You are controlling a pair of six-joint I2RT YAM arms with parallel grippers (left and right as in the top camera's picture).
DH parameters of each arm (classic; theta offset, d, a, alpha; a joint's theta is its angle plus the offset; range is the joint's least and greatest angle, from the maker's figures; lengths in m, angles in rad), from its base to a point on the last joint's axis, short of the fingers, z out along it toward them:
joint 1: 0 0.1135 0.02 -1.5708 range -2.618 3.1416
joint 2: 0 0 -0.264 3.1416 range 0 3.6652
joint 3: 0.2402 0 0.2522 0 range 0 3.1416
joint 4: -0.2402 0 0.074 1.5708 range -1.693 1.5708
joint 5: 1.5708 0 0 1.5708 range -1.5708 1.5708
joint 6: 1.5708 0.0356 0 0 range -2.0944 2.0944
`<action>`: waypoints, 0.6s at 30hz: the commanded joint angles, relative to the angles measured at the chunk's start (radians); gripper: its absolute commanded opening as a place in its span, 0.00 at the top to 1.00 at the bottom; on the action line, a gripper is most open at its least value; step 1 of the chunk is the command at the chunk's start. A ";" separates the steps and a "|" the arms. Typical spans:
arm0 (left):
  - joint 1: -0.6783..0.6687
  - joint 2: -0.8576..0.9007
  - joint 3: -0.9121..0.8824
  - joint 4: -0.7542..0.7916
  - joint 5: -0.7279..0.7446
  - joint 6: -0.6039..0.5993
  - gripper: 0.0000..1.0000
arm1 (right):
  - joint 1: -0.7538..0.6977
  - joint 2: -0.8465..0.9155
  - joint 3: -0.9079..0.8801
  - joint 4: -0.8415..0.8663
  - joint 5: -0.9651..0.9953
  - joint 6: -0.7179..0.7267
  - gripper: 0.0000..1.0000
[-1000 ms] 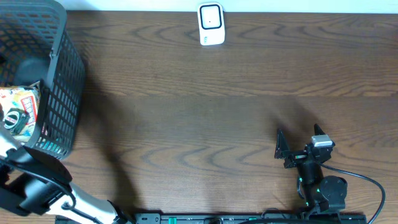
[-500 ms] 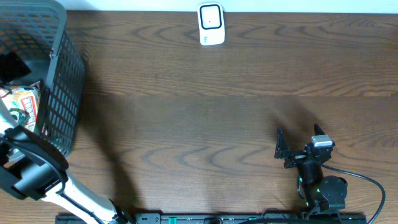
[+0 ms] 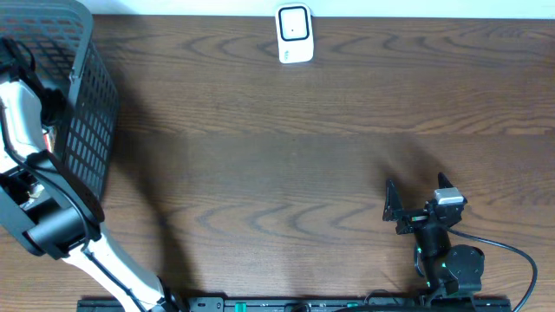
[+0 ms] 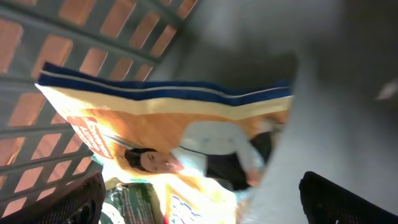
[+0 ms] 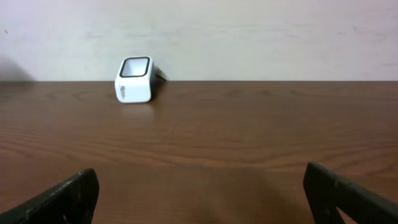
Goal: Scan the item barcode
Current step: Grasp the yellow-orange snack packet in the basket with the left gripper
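A yellow-and-orange packet [image 4: 180, 118] with a blue top band lies inside the dark grid basket [image 3: 87, 130]. My left gripper [image 4: 205, 208] hangs open just above it, one dark finger on each side, touching nothing. From overhead the left arm [image 3: 22, 113] covers the basket's contents. The white barcode scanner [image 3: 295, 33] stands at the table's far edge, window up, and shows in the right wrist view as the scanner [image 5: 134, 79]. My right gripper [image 3: 418, 198] rests open and empty near the front right.
A green packet [image 4: 134, 202] lies beside the yellow one, under my left finger. The basket wall [image 4: 93, 31] rises close behind the packets. Bare wooden tabletop [image 3: 277, 173] stretches between basket, scanner and right arm.
My left arm has swung toward the table's far side, deeper over the basket, and now hides the packets seen from overhead. The right arm has not moved.
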 commanded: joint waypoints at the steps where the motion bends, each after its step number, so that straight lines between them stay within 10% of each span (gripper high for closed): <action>1: 0.014 0.042 -0.008 -0.011 -0.048 0.006 0.02 | -0.006 -0.005 -0.001 -0.005 -0.003 0.002 0.01; 18: 0.016 0.084 -0.013 -0.003 0.060 0.006 0.15 | -0.006 -0.005 -0.001 -0.005 -0.003 0.002 0.01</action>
